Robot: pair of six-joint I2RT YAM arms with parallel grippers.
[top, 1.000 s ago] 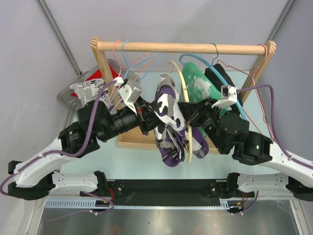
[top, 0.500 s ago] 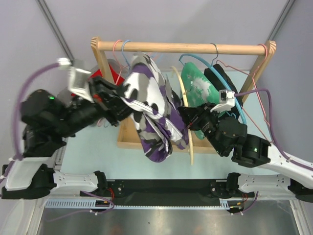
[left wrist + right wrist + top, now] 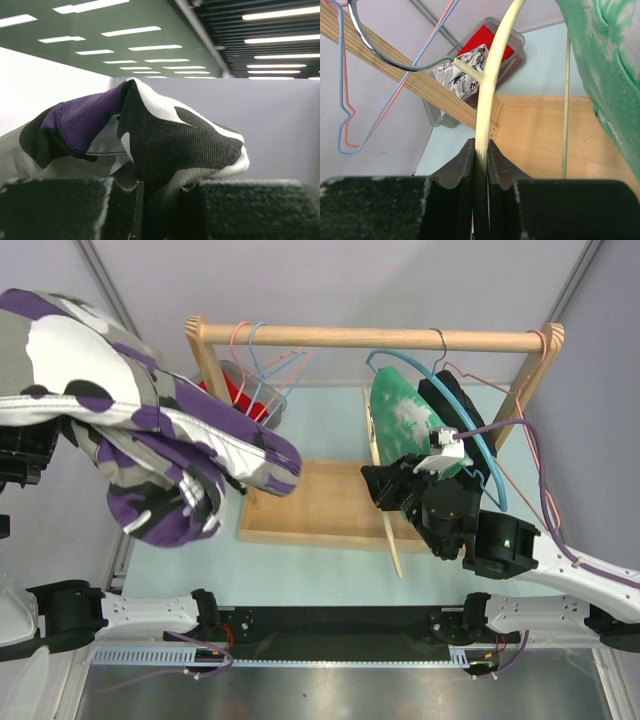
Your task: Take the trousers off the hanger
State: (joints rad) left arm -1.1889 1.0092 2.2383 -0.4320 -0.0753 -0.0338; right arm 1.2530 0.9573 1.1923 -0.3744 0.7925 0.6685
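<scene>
While the left gripper [image 3: 144, 197] pinched a fold of the trousers [image 3: 150, 450], they hung bunched to the left of the rack [image 3: 380, 337], well apart from the hanger [image 3: 495, 75], whose bare cream arm the right gripper [image 3: 480, 165] clamped tightly.

Top view: left gripper [image 3: 160, 200] is covered partly by trousers [image 3: 150, 440], which are cut off at left edge; mid. part of hanger [image 3: 369, 420] is hidden by right gripper [image 3: 375, 483].
</scene>
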